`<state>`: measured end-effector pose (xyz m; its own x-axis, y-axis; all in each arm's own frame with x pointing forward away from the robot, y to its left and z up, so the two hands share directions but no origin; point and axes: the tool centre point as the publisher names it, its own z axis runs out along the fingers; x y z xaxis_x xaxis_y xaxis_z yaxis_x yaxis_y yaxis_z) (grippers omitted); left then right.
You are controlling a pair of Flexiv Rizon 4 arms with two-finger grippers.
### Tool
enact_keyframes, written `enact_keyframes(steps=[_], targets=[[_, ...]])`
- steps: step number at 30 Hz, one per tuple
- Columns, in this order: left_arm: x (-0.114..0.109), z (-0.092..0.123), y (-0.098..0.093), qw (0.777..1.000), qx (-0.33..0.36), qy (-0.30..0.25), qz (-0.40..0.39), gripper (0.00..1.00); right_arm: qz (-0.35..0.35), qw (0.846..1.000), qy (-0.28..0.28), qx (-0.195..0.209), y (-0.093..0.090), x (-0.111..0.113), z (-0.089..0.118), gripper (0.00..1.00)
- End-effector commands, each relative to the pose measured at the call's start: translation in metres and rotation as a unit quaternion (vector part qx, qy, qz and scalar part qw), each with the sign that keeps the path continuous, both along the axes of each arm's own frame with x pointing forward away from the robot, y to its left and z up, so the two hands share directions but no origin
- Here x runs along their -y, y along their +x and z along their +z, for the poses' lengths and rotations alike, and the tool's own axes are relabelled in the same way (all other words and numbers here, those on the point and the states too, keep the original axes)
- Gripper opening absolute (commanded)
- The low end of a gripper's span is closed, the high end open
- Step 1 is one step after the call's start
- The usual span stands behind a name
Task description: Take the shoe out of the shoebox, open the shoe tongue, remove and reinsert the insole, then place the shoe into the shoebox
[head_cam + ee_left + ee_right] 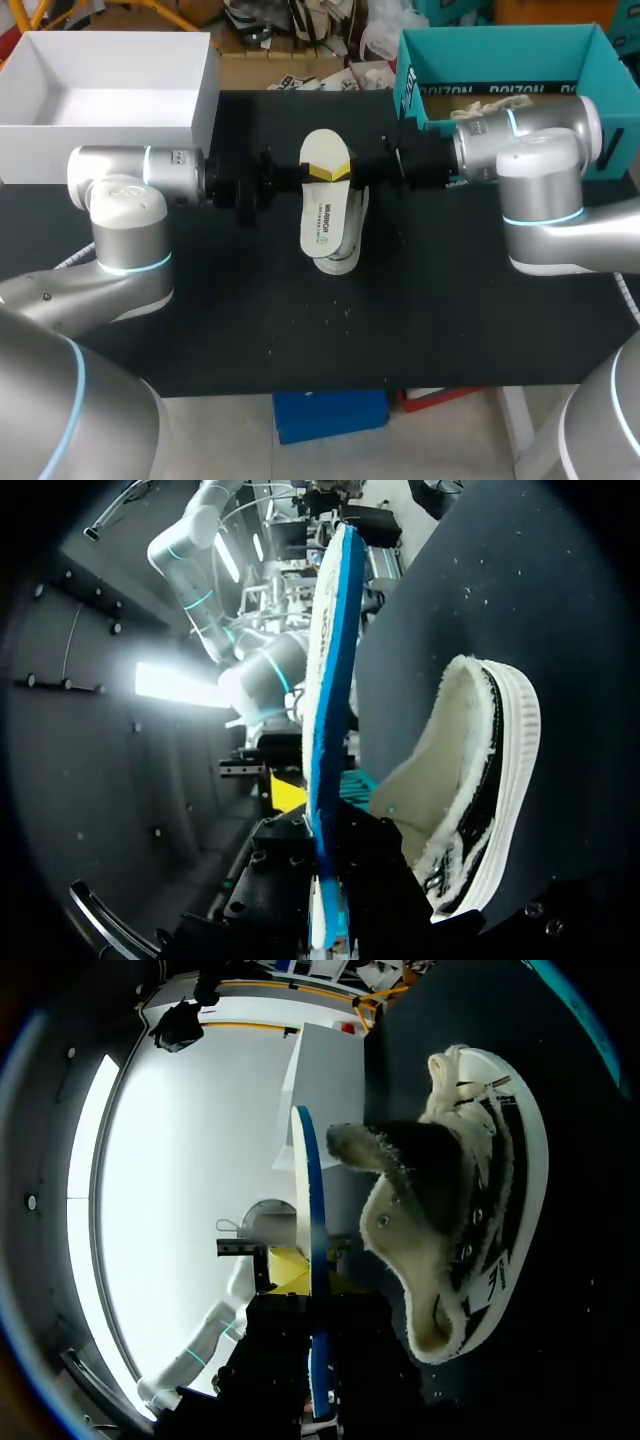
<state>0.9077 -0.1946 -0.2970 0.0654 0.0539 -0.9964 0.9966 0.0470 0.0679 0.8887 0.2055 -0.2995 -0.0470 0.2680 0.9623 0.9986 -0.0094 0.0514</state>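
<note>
At the centre of the head view, a pale insole (325,205) hangs lengthwise over the dark table (250,300), pinched from both sides. Entering from the left of the frame, the left arm (130,190) brings the left gripper (312,173) to the insole's left edge; entering from the right, the right arm (540,150) brings the right gripper (345,172) to its right edge. Their yellow tips meet on top of the insole near its upper end, and each gripper is clamped on it. Directly under the insole lies the shoe (340,255) on the table, only its lower end showing past the insole. A white box (100,140) sits at the upper left, a teal shoebox (408,80) at the upper right. From the left wrist, the insole (325,680) appears edge-on with a blue underside, running straight out from between the left gripper's (330,900) fingers, and the fleece-lined shoe (470,780) lies beside it on the table, apart from it. From the right wrist, the insole (312,1260) again leaves the right gripper (318,1370) edge-on, with the shoe (450,1220) beside it, its dark tongue raised toward the insole.
</note>
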Motion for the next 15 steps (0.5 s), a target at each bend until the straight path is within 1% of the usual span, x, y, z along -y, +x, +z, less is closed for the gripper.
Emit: enact_keyframes(steps=[1, 2, 3, 4, 11, 15], targets=[[0.003, -0.002, 0.0, 1.0, 0.001, 0.001, 0.003, 0.0, 0.0, 1.0, -0.001, 0.0, 0.0, -0.002, 0.001, 0.0], [0.003, -0.002, 0.0, 1.0, 0.001, 0.001, 0.003, 0.0, 0.0, 1.0, -0.001, 0.0, 0.0, -0.002, 0.001, 0.0], [0.002, -0.001, -0.001, 1.0, 0.001, 0.004, 0.003, 0.0, 0.0, 1.0, -0.002, 0.0, 0.0, -0.001, 0.001, 0.29], [0.001, -0.001, -0.003, 1.0, 0.0, 0.008, 0.001, 0.0, -0.007, 1.0, -0.008, -0.001, 0.001, 0.002, 0.001, 1.0], [-0.023, 0.0, -0.018, 0.998, -0.033, 0.049, -0.001, 0.0, -0.031, 0.999, -0.042, -0.005, -0.004, 0.029, 0.001, 1.0], [-0.035, 0.004, -0.031, 0.996, -0.048, 0.074, -0.011, 0.0, -0.049, 0.996, -0.07, 0.0, -0.01, 0.046, 0.005, 1.0]])
